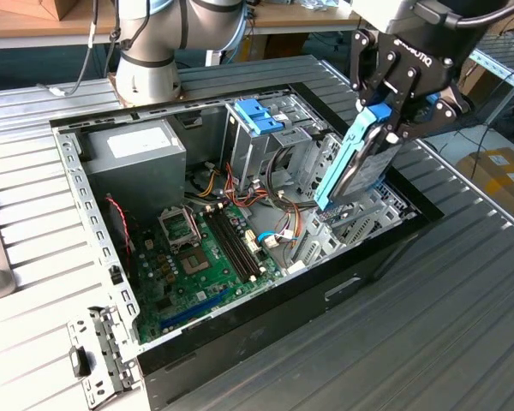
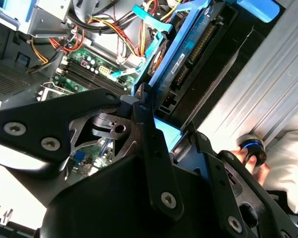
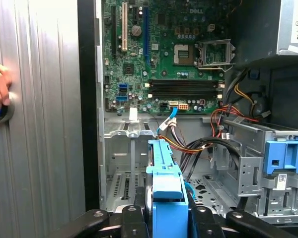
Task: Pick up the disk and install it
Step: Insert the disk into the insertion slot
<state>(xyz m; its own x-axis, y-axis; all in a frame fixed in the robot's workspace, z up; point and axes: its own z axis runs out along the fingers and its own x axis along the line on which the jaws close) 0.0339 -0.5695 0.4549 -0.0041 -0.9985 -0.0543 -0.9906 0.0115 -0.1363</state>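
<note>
The gripper [image 1: 384,120] has its fingers clamped on the upper end of the disk [image 1: 355,167]. The disk hangs tilted over the open computer case [image 1: 265,300], at about two o'clock from the motherboard [image 1: 197,257] in the exterior view. The blue clip [image 1: 259,116] on the drive cage sits at about ten o'clock from the disk.

The disk [image 1: 358,163] is hanging above the computer case's [image 1: 240,336] edge on the exterior view's right. The motherboard [image 1: 197,257] is lying inside.
</note>
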